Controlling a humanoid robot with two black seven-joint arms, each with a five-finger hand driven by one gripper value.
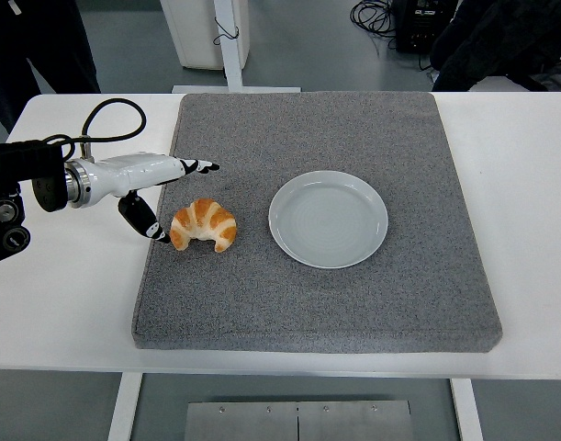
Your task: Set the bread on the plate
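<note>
A golden-brown croissant (205,225) lies on the grey mat (317,303), left of centre. An empty pale plate (329,219) sits on the mat to its right, a short gap between them. My left hand (170,197) comes in from the left edge, white-shelled with black fingers. Its fingers (203,166) are spread above and behind the croissant, and the thumb (144,222) hangs down just left of it, close to the crust. The hand holds nothing. My right arm does not show.
The mat covers the middle of the white table (528,230). A black cable (110,115) loops up from my left wrist. A white post (230,46) stands behind the table. A person in dark clothes (41,46) is at the top left.
</note>
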